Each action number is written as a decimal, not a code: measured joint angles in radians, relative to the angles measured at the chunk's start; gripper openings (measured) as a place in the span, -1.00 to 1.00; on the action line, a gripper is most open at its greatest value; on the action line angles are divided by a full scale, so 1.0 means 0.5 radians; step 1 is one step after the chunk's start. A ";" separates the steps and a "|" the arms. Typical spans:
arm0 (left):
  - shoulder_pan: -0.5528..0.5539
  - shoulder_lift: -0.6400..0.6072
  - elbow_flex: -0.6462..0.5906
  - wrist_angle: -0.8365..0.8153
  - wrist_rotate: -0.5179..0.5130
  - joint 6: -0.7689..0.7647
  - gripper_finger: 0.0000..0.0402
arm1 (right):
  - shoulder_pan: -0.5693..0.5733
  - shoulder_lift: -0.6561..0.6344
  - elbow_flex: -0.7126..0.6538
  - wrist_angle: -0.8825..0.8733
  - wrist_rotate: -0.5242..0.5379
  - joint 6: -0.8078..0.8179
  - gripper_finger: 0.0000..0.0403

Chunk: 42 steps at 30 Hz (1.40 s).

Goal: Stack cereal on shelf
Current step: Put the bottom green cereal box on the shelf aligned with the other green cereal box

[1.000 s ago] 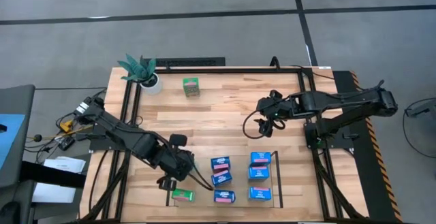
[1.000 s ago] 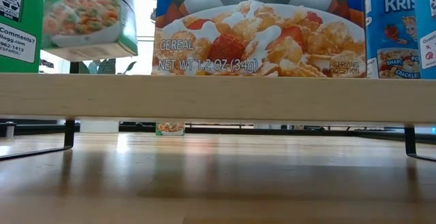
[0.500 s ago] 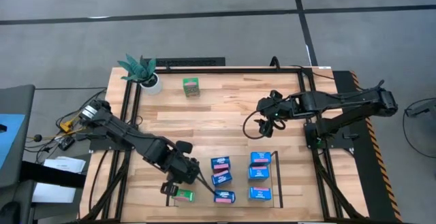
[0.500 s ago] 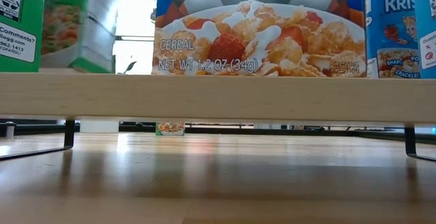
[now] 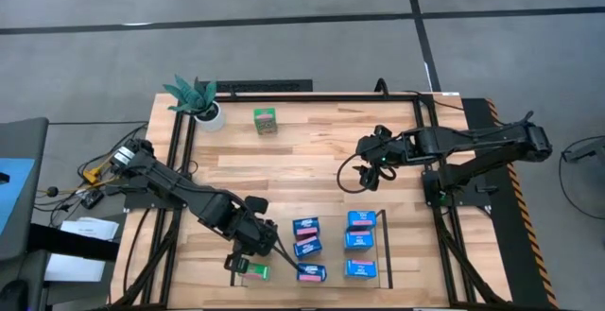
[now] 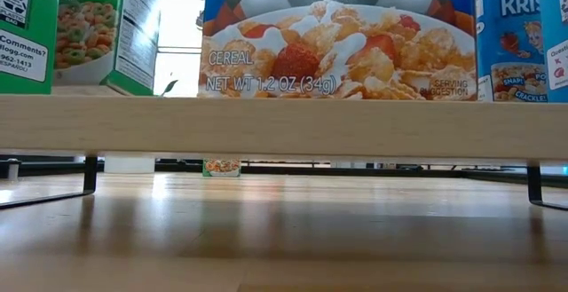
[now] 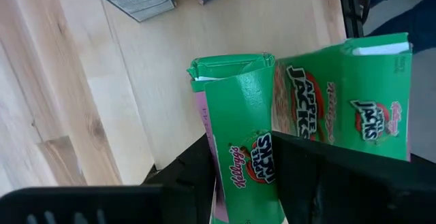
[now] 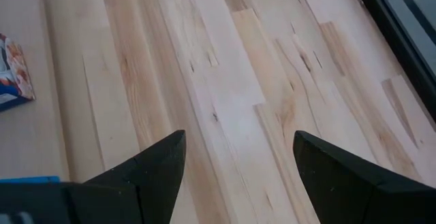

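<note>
The shelf [image 5: 333, 254] stands at the table's near edge, and its light board [image 6: 284, 128] fills the low view. Several blue cereal boxes [image 5: 306, 236] stand on it. My left gripper [image 5: 248, 252] is over the shelf's left end, shut on a green cereal box [image 7: 238, 101], which shows angled in the low view [image 6: 106, 26]. A second green box [image 7: 340, 101] stands right beside it. A third green box [image 5: 266, 120] stands on the table at the far side. My right gripper [image 5: 369, 171] hangs open over bare wood at mid-right, with nothing between its fingers [image 8: 238, 157]. My left gripper pinches the green box between its two fingers, on two opposite sides [image 7: 235, 166]. The fingers come steeply from above and slant toward the near edge. The box stands upright with its lower end [image 6: 124, 90] at the shelf board. I cannot tell whether that end rests on the board.
A potted plant [image 5: 196, 98] stands at the far left corner. Black frame rails [image 5: 180, 160] run along both sides of the table. Bare wood lies between the shelf and the far green box.
My left gripper has moved toward the near edge and a little right, sinking with the green box. The box has come down level with the shelf board. It has also turned about, so its narrow printed side now faces partly toward the near edge.
</note>
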 joint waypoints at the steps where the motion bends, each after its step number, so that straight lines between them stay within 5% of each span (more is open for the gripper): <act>1: 0.000 0.011 0.002 0.003 -0.001 0.012 -0.47 | 0.000 0.000 0.000 0.000 -0.001 0.000 0.47; 42: -0.003 0.058 -0.078 0.077 0.036 0.039 -0.43 | 0.002 0.000 0.000 -0.005 -0.002 -0.051 0.47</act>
